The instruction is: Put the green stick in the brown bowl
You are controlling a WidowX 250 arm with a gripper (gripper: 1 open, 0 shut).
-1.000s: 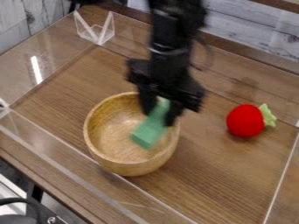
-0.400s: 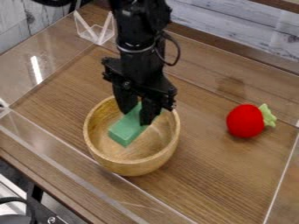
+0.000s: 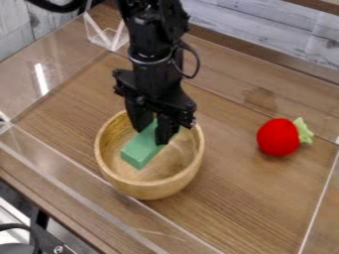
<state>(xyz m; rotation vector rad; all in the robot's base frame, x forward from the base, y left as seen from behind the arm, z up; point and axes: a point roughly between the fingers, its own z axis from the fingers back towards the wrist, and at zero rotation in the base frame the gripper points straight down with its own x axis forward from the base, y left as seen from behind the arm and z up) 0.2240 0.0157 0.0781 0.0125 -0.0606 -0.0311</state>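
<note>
Nearly done; only the release and the retreat are left, as far as I can judge.

Nearest the camera: the brown bowl (image 3: pixel 150 159) on the wooden tabletop (image 3: pixel 252 198), inside a clear-walled enclosure. The green stick (image 3: pixel 141 150) hangs tilted over the bowl's hollow, lower end down inside the rim line, upper end pinched by the gripper (image 3: pixel 154 127). Can't tell if the low end touches the bowl floor yet. The gripper is clamped on the green stick, pointing straight down, jaws part-way apart around the block's width. So the stick is in the bowl's space but not let go, which makes the task not complete. Left to do: open the jaws, let the block settle, lift clear.

To the right, well apart from the bowl, the red strawberry toy (image 3: pixel 279 137) lies on the wood, untouched and not part of the job.

Farther back: the black arm rises out of the top of the view, with a clear plastic piece (image 3: pixel 103 36) behind it near the back wall.

Versus the earliest frame: arm and block have shifted left in the view, from over the bowl's right rim to over its middle. The stick sits lower in the bowl now. Since the middle frame, almost no change. Bowl and toy have not moved.
</note>
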